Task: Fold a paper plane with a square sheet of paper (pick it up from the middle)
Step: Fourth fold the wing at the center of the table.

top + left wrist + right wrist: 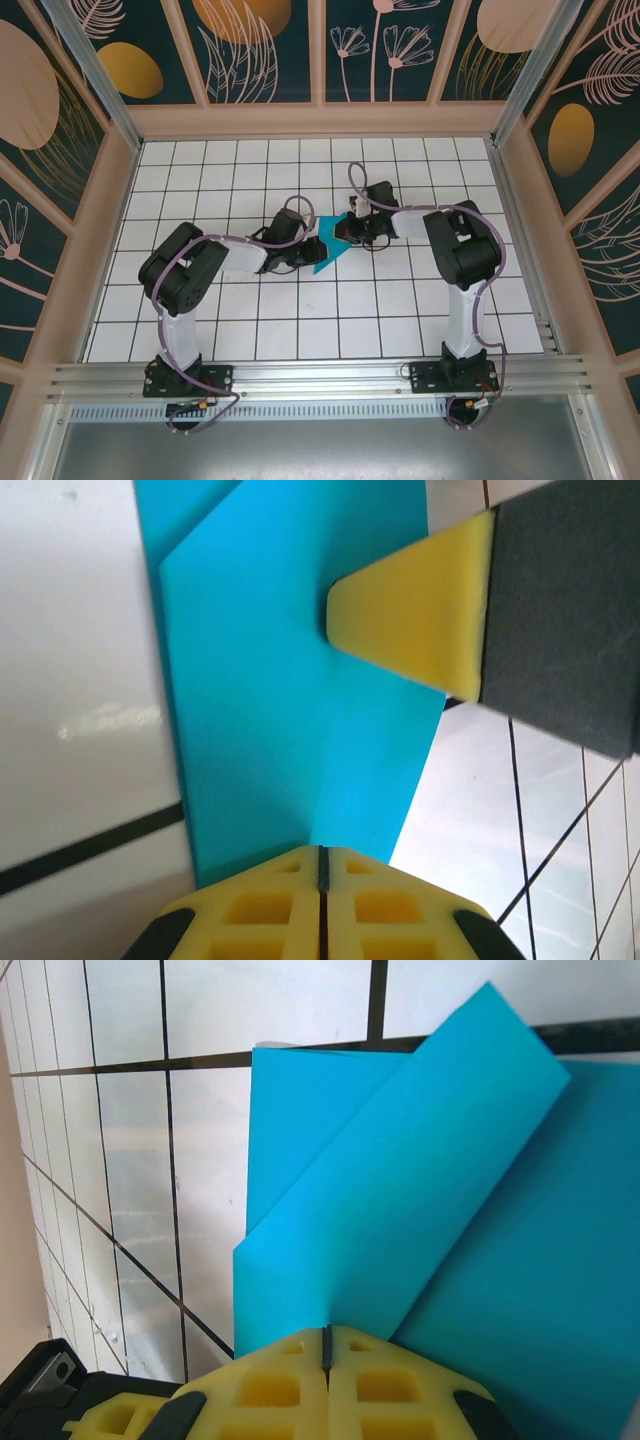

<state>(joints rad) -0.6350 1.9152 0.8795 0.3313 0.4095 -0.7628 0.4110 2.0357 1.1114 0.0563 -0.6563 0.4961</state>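
Left jaws together, pressing on top of the paper (325, 255). Right jaws also together, pressing on a flap of the same sheet that lies on the layer below. Paper sits mid-worktop (430, 320) between the two arms, partly folded, with creased layers showing.

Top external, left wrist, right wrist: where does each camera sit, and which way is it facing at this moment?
Top external: above and behind the robot, looking down on the gridded table; left arm and right arm reach inward to the teal sheet of paper.
Left wrist: on the left arm, looking along the left gripper, jaws together on top of the sheet.
Right wrist: on the right arm, looking along the right gripper, jaws together on a folded flap.
Shared: both wrist views show the same creased sheet over the white grid.
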